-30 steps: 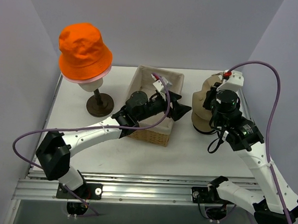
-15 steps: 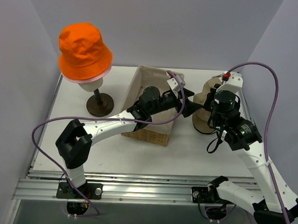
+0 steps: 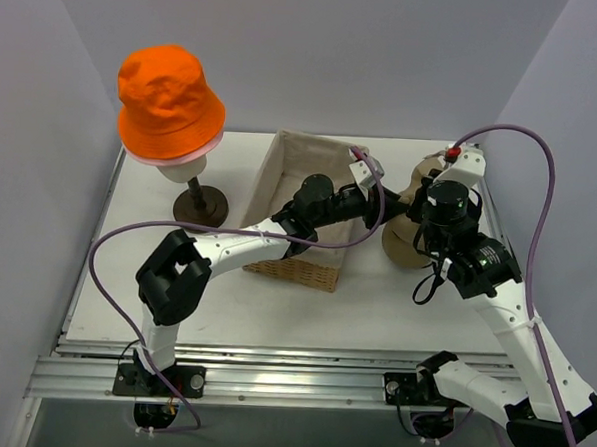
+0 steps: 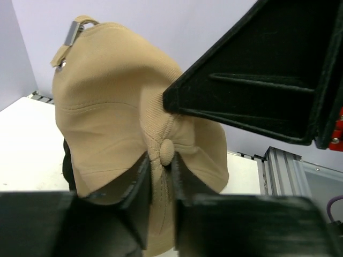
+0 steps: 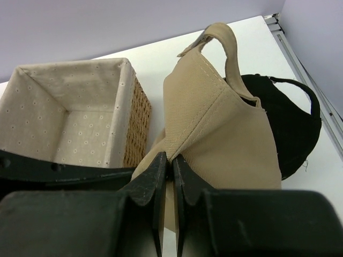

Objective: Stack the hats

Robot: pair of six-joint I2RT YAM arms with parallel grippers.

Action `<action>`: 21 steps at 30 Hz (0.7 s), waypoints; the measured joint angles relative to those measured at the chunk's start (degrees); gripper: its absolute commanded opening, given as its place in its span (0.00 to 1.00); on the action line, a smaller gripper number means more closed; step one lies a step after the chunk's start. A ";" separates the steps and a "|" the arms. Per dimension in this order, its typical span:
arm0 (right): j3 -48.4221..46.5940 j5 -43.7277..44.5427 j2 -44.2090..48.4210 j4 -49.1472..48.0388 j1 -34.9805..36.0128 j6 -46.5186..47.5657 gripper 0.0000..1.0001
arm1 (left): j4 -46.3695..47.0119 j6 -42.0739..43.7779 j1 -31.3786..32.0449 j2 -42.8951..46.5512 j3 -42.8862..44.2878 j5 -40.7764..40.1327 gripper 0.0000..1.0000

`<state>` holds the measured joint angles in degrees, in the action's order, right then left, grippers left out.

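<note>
The left gripper [image 4: 161,174] is pinching nearly closed just beside the right gripper [image 5: 167,166], which is also clamping tight.

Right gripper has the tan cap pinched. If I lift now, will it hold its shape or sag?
Likely floppy: the tan cap creases and folds where the right gripper pinches it. Probably light, since that thin pinch of fabric holds it raised. The black cap right behind it might snag and shift.

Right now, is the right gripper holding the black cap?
No, the right gripper pinches the tan cap; the black cap sits free beside it.
</note>
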<state>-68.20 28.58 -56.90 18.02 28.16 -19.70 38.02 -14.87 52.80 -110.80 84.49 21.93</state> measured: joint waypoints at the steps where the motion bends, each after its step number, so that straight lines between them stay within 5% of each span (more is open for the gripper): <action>1: 0.11 0.00 -0.09 -0.09 -0.09 -0.13 0.05 | 0.09 -0.07 0.00 -0.20 0.17 0.28 0.16; 4: 0.20 0.28 -0.15 -0.26 -0.37 -0.44 0.13 | 0.31 0.04 0.02 -0.98 1.03 0.94 0.03; 11: 0.20 0.81 -0.07 -1.03 -0.85 -1.81 0.52 | 0.33 0.31 -0.15 -1.57 1.16 1.14 0.02; 21: -6.38 -5.90 -1.90 -0.66 -7.98 -5.01 0.57 | 4.11 -1.95 -2.78 -1.57 -1.20 3.13 0.02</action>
<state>-74.59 22.68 -58.81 17.37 20.18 -24.71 42.13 -16.82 50.02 -112.38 83.29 25.06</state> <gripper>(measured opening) 0.597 0.080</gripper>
